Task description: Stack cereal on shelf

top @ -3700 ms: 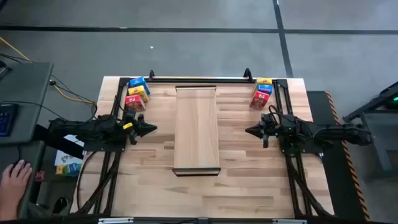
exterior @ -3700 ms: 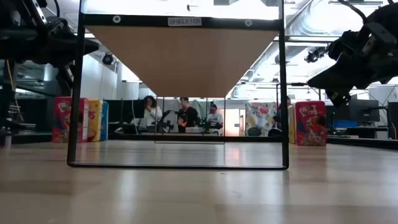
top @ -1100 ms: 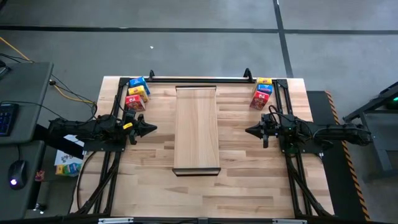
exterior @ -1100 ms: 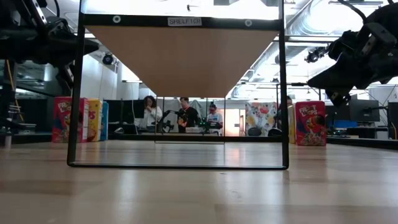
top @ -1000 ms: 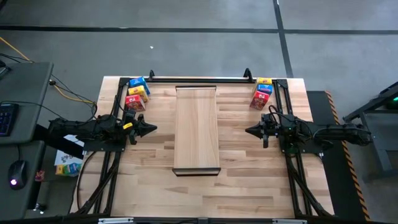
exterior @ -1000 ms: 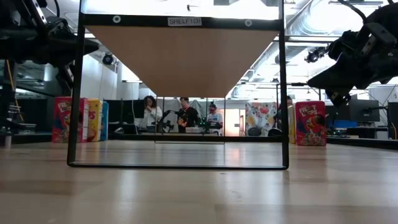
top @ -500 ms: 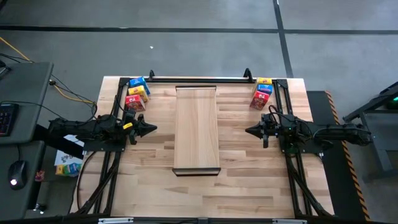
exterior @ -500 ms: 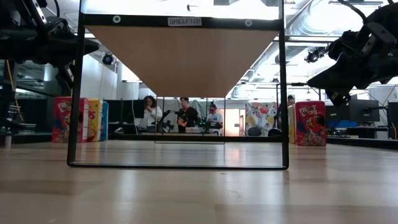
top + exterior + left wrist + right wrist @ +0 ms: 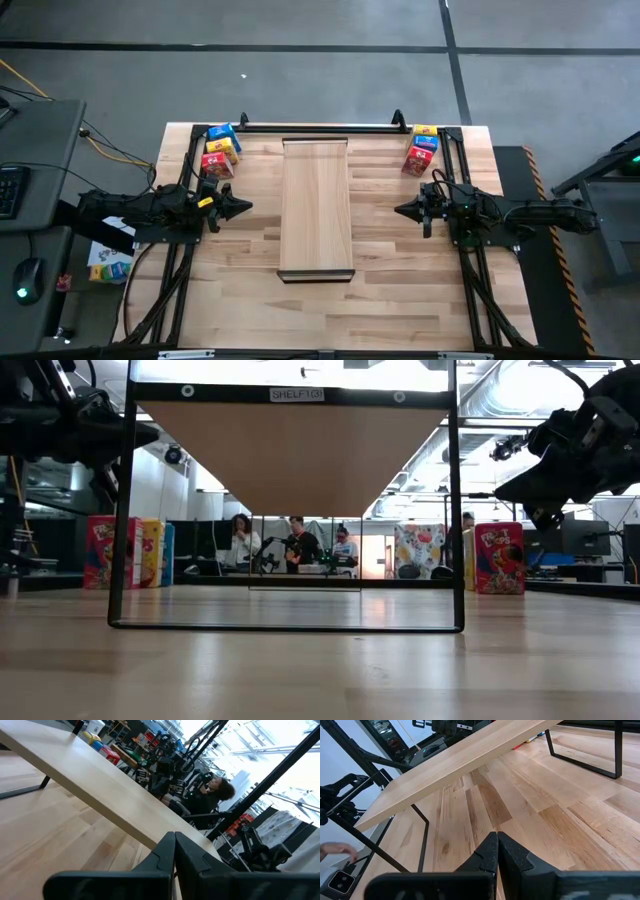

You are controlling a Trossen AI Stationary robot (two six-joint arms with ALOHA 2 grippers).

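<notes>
The wooden table [image 9: 250, 290] carried the shelf [image 9: 317, 205] at its middle, raised on a dark frame. Three cereal boxes [image 9: 219, 150] sat at the far left corner, three more [image 9: 421, 148] at the far right. The left gripper [image 9: 243, 207] hung left of the shelf, fingers pressed together, holding nothing. The right gripper [image 9: 401, 210] hung on the shelf's right, likewise closed and empty. People [image 9: 290, 543] sat in the room beyond
</notes>
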